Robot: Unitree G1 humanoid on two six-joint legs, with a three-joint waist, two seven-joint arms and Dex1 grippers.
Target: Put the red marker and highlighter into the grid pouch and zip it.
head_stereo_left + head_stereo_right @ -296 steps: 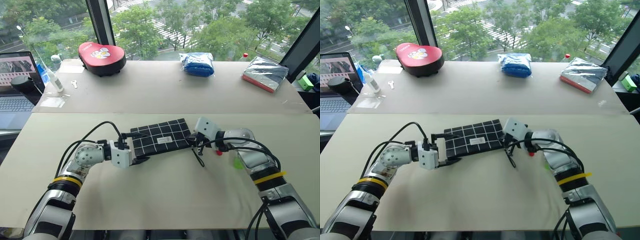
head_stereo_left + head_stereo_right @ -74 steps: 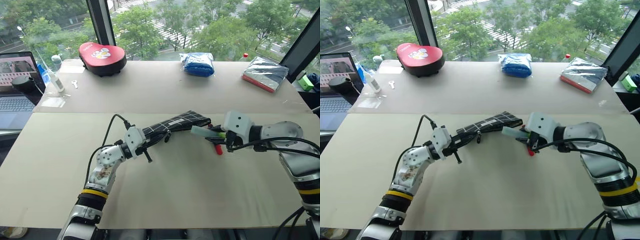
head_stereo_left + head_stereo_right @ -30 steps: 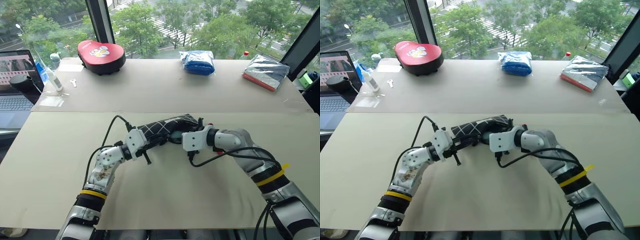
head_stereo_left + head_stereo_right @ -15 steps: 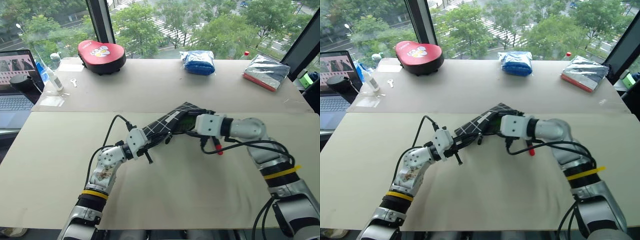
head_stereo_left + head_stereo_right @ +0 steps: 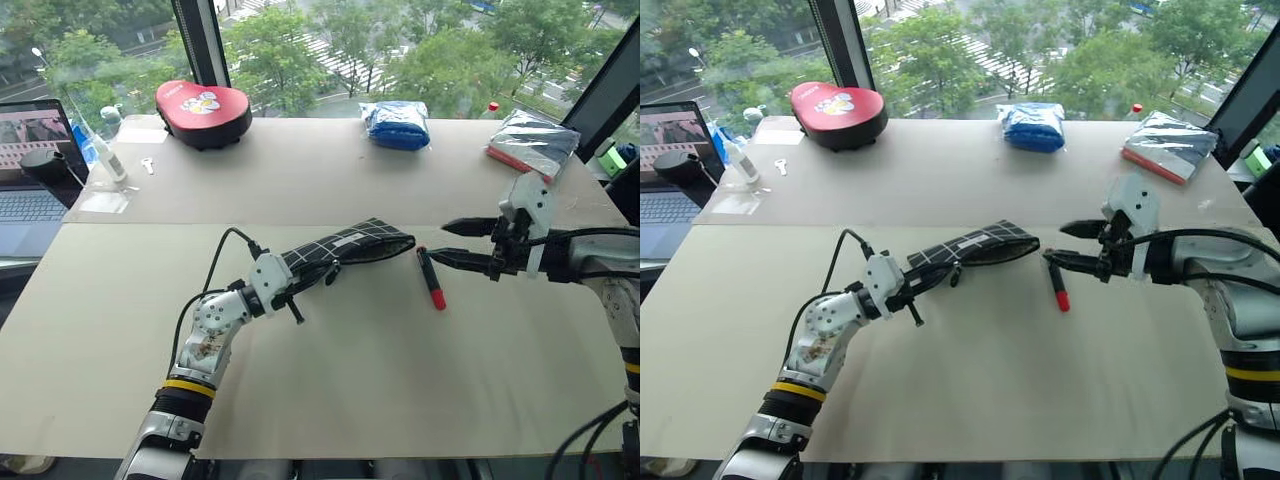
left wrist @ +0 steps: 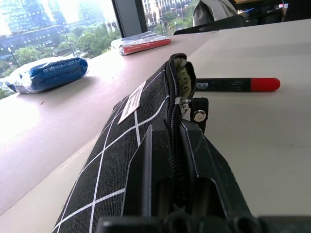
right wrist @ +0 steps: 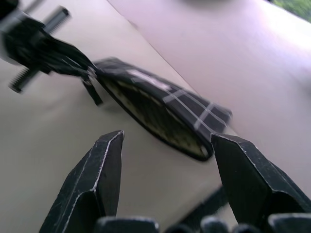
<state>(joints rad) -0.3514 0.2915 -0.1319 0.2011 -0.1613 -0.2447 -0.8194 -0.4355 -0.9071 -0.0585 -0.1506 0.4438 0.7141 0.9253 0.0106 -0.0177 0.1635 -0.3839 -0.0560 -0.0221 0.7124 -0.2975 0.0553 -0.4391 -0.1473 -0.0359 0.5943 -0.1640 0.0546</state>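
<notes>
Labels first: I can see a small white label (image 5: 349, 240) on the upper face of the grid pouch (image 5: 345, 250), but its print is too small to read. The left wrist view shows the same label edge-on, equally unreadable. The red oval case (image 5: 203, 105) at the back of the table (image 5: 330, 380) carries a pale cartoon-like graphic and some white lettering I cannot make out. The laptop (image 5: 35, 170) at the far left has its screen lit, content unreadable.

Left gripper (image 5: 297, 285): fingers clamped together on the near end of the grid pouch, holding it tilted with its zipper edge up and its far end near the table's middle. In the left wrist view the zipper slider (image 6: 187, 108) sits partway along, and the mouth beyond it gapes, showing pale lining. The open mouth is visible from the head cameras too.

Right gripper (image 5: 452, 243): fingers spread wide apart, holding nothing, hanging above the table to the right of the pouch and pointing toward it. The right wrist view looks between those fingers straight into the pouch's open mouth.

The red marker (image 5: 429, 277) lies flat on the table between pouch and right gripper, just beside the pouch's open end, black half toward the back, red half toward me. The left wrist view shows white print on its black half, illegible.

I cannot find the highlighter.

Back of table: a blue packet (image 5: 397, 126), a clear-wrapped bundle (image 5: 530, 147).
</notes>
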